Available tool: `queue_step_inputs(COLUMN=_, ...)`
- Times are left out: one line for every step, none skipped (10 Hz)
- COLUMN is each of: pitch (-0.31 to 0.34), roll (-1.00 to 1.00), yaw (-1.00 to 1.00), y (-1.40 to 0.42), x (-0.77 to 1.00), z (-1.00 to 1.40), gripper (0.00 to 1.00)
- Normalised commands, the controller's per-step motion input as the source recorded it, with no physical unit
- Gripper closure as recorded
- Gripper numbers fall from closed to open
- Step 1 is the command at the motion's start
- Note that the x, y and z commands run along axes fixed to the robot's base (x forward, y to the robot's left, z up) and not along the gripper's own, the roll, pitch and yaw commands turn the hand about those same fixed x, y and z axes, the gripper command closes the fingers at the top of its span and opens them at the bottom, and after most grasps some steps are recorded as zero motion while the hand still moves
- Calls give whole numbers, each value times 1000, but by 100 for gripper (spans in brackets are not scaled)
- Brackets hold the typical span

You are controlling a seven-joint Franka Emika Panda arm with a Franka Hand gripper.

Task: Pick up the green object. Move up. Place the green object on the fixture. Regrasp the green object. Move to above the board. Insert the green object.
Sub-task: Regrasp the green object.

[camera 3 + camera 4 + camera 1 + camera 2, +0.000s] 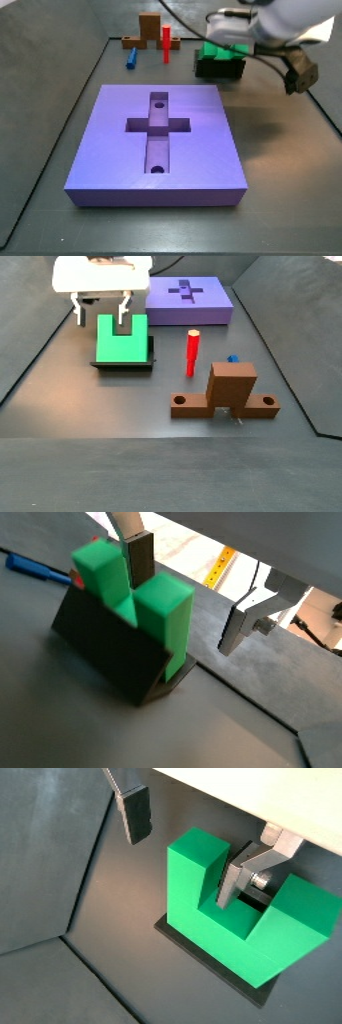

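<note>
In a side view the arm's white body covers most of the gripper (230,38), so only a sliver of the green object (221,49) and the dark fixture (221,68) under it can be made out there. The wrist views cut off the fingers' upper parts and show nothing of the board. In a wrist view the fixture (114,647) hides the lower part of the green object (147,597); in a wrist view only a thin dark edge of the fixture (201,958) peeks out beneath the piece.

The green object (123,344) sits on the fixture (123,361) with its two prongs pointing up and the square notch open toward the gripper (100,311). The gripper hangs right over it with its fingers spread apart, gripping nothing. In a wrist view one finger (254,873) reaches into the notch of the green object (247,918), while the other finger (136,813) stands clear of the outer face of one prong; whether either pad touches the green cannot be told.

The floor is a dark grey mat with faint seams. On it lie the purple board (160,140) with its cross recess, well apart from the fixture, a red peg (193,351), a blue peg (134,60) and a brown block (230,391). Beyond the mat's edge a pale surface shows in one wrist view.
</note>
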Motion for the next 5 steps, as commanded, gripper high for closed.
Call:
queue_step_inputs(pitch=0, roll=169, yaw=40, y=94, x=57, z=-297, gripper=0)
queue_step_inputs(pitch=6, roll=0, yaw=0, y=114, x=0, z=0, gripper=0)
queue_step_inputs(pitch=6, roll=66, yaw=0, y=49, x=0, z=0, gripper=0)
queue_step_inputs(pitch=0, roll=46, yaw=0, y=0, x=0, z=0, gripper=0)
queue_step_inputs(pitch=0, roll=0, yaw=0, y=0, x=0, z=-20, gripper=0)
